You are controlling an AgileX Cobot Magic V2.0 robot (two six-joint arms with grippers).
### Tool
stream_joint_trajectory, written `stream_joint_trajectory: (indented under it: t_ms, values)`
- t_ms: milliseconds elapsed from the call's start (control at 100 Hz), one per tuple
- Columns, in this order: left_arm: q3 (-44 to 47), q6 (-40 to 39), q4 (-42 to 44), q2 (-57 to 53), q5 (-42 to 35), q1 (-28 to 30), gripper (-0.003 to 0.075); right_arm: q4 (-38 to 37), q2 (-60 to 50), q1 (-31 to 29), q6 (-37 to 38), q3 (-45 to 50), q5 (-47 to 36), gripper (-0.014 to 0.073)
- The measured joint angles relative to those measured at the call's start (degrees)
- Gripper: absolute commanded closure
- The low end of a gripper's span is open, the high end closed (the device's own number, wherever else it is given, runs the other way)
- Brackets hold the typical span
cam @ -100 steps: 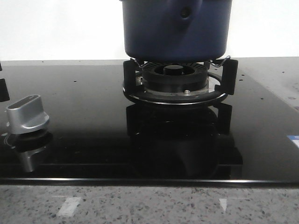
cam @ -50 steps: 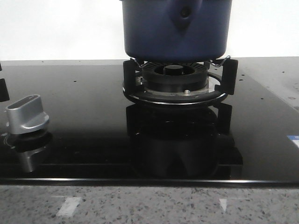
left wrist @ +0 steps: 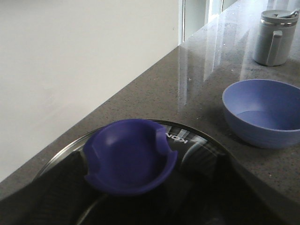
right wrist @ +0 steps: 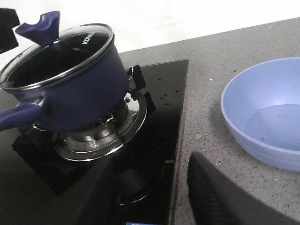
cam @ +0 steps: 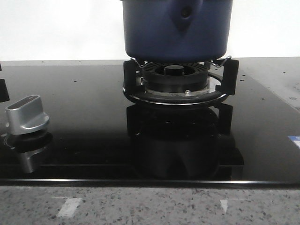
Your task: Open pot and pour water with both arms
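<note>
One pot (cam: 176, 33) on burner (cam: 176, 82), glass lid (right wrist: 51, 56) on, bowl (right wrist: 265, 112) nearby on counter (right wrist: 211, 65), right gripper (right wrist: 140, 197) spread open, left gripper's state unclear.

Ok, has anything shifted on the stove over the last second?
Nothing visibly changed in the front view. The pot sits on the burner exactly as before, and the knob has not turned. Neither gripper shows in that view, so any arm motion can't be judged.
</note>
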Motion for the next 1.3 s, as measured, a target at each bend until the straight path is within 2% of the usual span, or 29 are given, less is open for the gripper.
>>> stream_joint_trajectory:
  t_ms: [200,490,670,1110,1300]
  values:
    - [-1.7,1.3,-1.3,1.8,-0.3,0.0,0.0216,0.0,0.0,1.0,0.0,0.0,0.0,0.0263]
    - [-1.8,1.5,-9.8,5.0,-0.4,0.0,0.0218,0.1,0.0,1.1,-0.1,0.0,0.1,0.0263]
    - [-1.8,1.9,-12.0,6.2,-0.4,0.0,0.0218,0.1,0.0,1.1,-0.1,0.0,0.1,0.0263]
    - [-1.9,13.0,-17.9,8.7,0.1,-2.2,0.0220,0.1,0.0,1.1,-0.1,0.2,0.3,0.0263]
    - [-1.9,13.4,-18.7,8.7,0.0,-2.2,0.0292,0.1,0.0,1.1,-0.1,0.2,0.3,0.0264]
